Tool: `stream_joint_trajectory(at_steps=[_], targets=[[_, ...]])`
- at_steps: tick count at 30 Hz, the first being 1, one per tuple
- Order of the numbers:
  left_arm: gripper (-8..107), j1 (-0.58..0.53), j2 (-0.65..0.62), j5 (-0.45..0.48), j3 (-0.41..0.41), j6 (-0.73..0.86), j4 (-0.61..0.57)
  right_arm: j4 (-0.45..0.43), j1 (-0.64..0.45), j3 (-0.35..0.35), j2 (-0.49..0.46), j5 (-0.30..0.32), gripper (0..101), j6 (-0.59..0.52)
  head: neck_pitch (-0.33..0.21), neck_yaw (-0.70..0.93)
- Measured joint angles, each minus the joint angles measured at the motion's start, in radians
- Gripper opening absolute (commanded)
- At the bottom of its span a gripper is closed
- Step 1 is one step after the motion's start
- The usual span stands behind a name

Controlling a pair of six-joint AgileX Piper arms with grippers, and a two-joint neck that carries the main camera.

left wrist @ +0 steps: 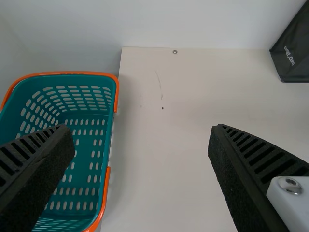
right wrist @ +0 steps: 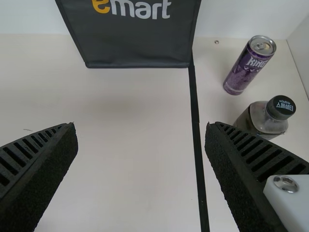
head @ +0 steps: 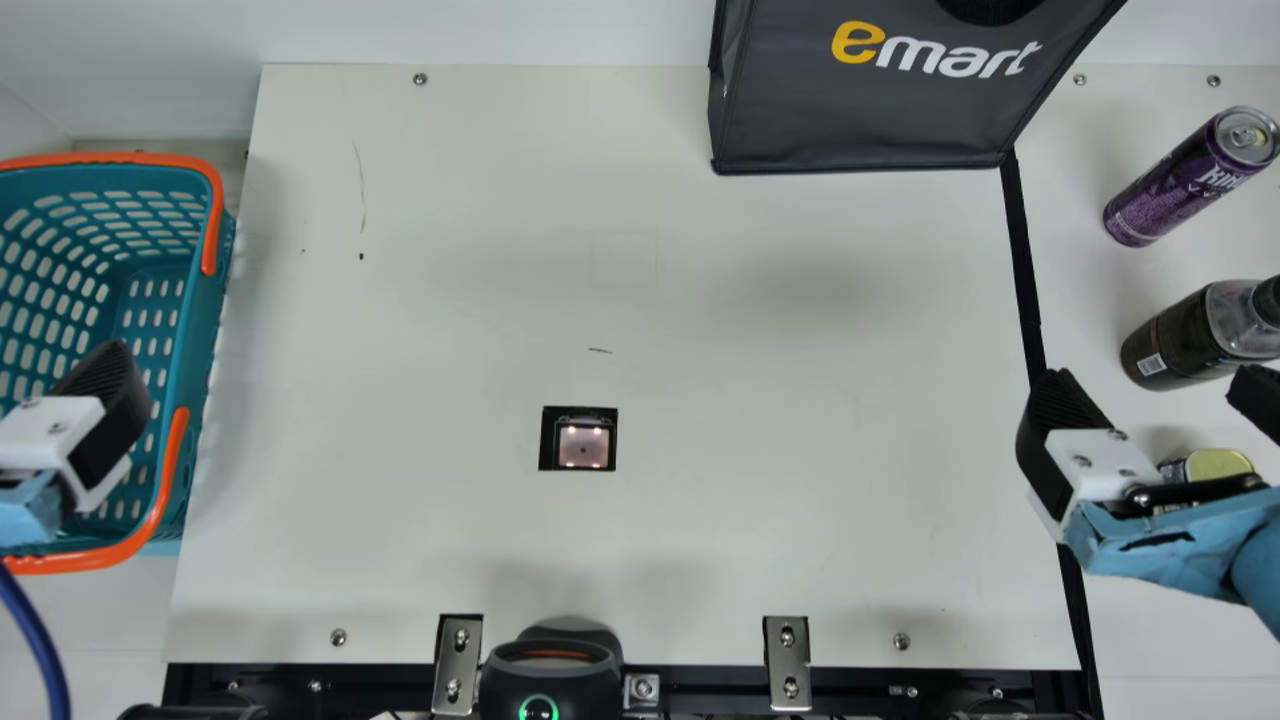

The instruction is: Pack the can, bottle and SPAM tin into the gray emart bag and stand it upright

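Gray emart bag: well ahead of the right gripper and off to its left, seemingly upright, with front panel toward the table. Probably light, thin-walled and soft, with some stiffness along the edge binding; likely to fold or slide at a careless nudge. Best held by the rim or an upper side edge, never pushed mid-panel. Cannot tell how wide open at the mouth.

Right gripper: fingers spread wide, nothing between. Left gripper: likewise wide apart and empty, over by the basket, well away from the goods.

Can: farther ahead of the right gripper and to its right, standing. Smooth, rigid if full, perhaps slick; to be squeezed squarely around the middle, gently enough to spare the wall.

Bottle: nearer, just ahead and to the right of the same gripper, also standing. Probably the heaviest, with some give in the plastic; to be gripped around the body below the shoulder, against tipping or swinging from the cap.

SPAM tin: partly hidden beneath the right gripper's linkage. Squat, stiff and dense by the look; to be pinched low across the sides, level.
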Motion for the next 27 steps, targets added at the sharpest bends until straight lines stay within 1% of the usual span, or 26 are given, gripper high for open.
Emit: stream_joint_trajectory(at_steps=[2, 4, 15, 18, 27], targets=[[90, 0.000, 0.000, 0.000, 0.000, 0.000, 0.000, 0.000, 0.000, 0.000, 0.000, 0.000, 95, 0.000, -0.015, -0.014], [90, 0.000, 0.000, 0.000, 0.000, 0.000, 0.000, 0.000, 0.000, 0.000, 0.000, 0.000, 95, 0.000, -0.048, -0.043], [90, 0.000, 0.000, 0.000, 0.000, 0.000, 0.000, 0.000, 0.000, 0.000, 0.000, 0.000, 95, 0.000, -0.307, -0.298], [90, 0.000, 0.000, 0.000, 0.000, 0.000, 0.000, 0.000, 0.000, 0.000, 0.000, 0.000, 95, 0.000, -0.319, -0.319], [90, 0.000, 0.000, 0.000, 0.000, 0.000, 0.000, 0.000, 0.000, 0.000, 0.000, 0.000, 95, 0.000, -0.318, -0.318]])
